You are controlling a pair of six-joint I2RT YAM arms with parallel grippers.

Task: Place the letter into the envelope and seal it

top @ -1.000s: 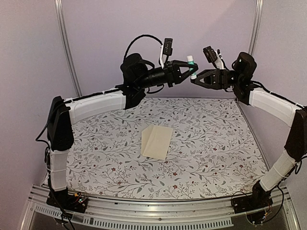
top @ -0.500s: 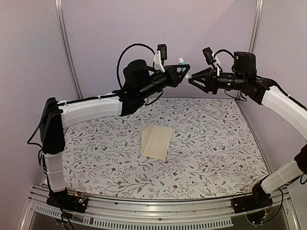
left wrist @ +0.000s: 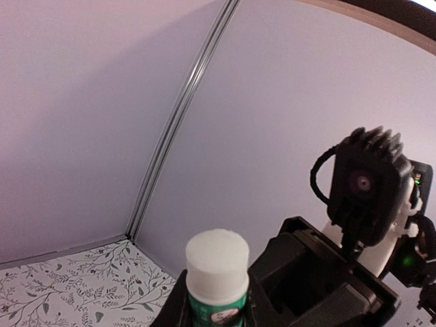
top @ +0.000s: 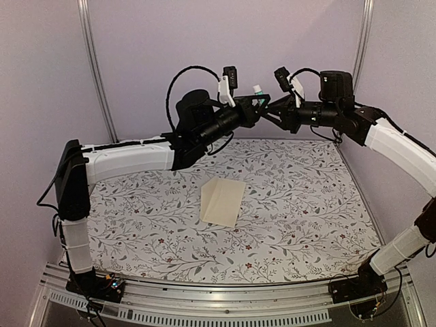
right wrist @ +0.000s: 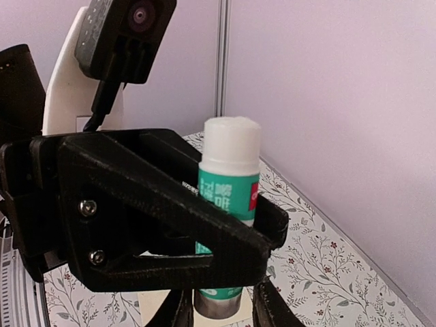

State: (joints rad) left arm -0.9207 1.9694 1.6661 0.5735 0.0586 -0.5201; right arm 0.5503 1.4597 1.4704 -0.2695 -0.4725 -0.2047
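left wrist view: glue stick (left wrist: pixel 216 272) cut off by bottom edge | right wrist view: its middle hidden behind left gripper's finger (right wrist: pixel 204 235); right gripper's fingertips (right wrist: pixel 178 310) cut by bottom edge, contact with stick unclear | top view: envelope (top: pixel 223 201) flap indiscernible

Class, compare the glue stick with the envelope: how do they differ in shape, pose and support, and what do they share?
The glue stick is a round green-labelled tube with a white top; the envelope is a flat cream rectangle. The glue stick stands upright in the air, gripped by the left tool; the envelope lies flat on the patterned table, untouched. Both are stationery.
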